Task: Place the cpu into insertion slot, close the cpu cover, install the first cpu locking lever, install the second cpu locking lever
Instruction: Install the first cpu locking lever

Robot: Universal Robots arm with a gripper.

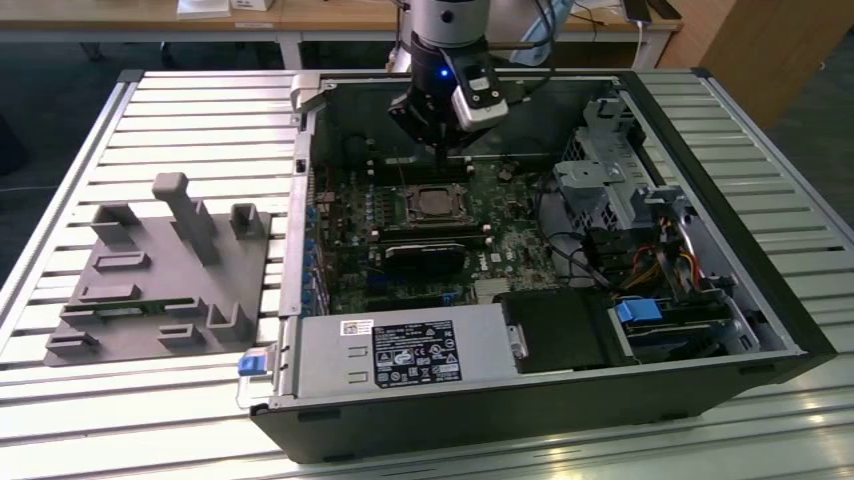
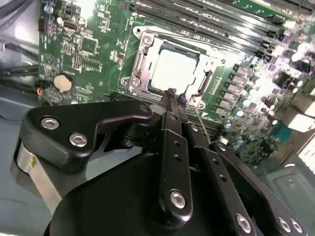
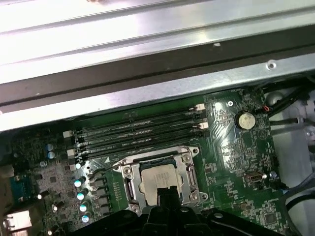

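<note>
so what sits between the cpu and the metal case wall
Rows of long black memory slots on the green board, in the first wrist view.

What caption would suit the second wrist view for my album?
Shut gripper poised beside the insertion slot, where the cpu lies framed by its silvery cpu cover.

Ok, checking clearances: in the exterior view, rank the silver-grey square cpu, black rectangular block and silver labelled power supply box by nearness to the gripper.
1. Silver-grey square cpu, right beside the gripper.
2. Black rectangular block, beyond the cpu, toward the camera.
3. Silver labelled power supply box, farthest, nearest the camera.
</note>
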